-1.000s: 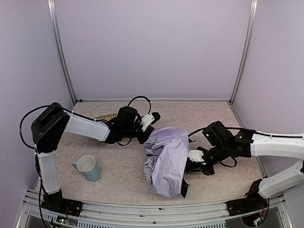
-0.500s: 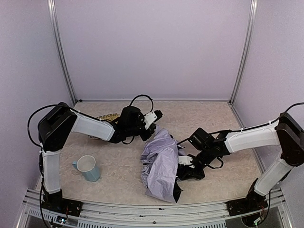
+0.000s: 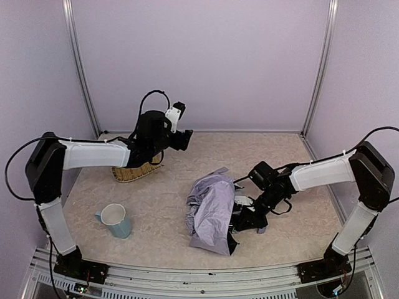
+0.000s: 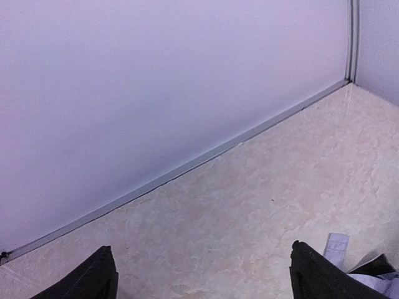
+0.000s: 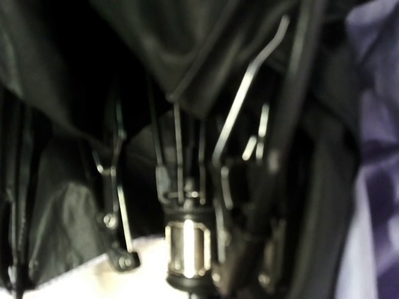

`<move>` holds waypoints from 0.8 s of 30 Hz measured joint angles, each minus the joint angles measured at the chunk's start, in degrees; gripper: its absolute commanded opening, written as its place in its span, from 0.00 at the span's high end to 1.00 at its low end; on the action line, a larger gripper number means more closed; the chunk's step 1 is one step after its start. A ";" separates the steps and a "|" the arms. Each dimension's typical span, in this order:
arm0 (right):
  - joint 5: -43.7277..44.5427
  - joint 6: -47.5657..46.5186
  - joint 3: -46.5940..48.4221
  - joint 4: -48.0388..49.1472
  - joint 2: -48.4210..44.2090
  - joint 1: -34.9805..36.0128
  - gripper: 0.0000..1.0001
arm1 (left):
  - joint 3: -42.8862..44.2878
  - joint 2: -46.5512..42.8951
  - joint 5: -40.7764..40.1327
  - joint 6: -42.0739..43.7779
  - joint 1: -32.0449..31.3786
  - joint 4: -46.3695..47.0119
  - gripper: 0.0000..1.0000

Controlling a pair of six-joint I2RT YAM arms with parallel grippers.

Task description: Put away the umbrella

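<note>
Hovering up by the back wall, left gripper hangs wide open and empty, the umbrella lying crumpled below to its right, well apart. Right gripper is clenched, nose buried in the black ribs. Pinching one? Can't tell. Looks like the canopy-collapsing step; next, left must come down and gather loose fabric.

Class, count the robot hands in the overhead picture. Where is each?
2. The left hand is raised open at the back, beyond the wicker basket; the right hand is shut against the umbrella's black underside, mid-table. None seems hidden.
</note>
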 measured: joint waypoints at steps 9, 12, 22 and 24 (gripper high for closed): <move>-3.82 -0.02 3.54 -3.93 3.41 -2.08 1.00 | -25.62 -34.23 11.08 7.04 -23.28 0.48 0.08; -4.98 -0.17 5.22 -5.66 5.11 -2.47 1.00 | -33.42 -34.05 14.05 10.69 -28.48 -2.19 0.01; -7.82 -0.79 7.82 -8.83 7.82 -2.80 1.00 | -28.35 -18.03 20.09 20.76 -26.08 -10.88 0.04; -8.50 -0.98 8.15 -9.16 8.26 -2.97 1.00 | -23.85 -13.09 22.14 20.98 -24.04 -11.93 0.12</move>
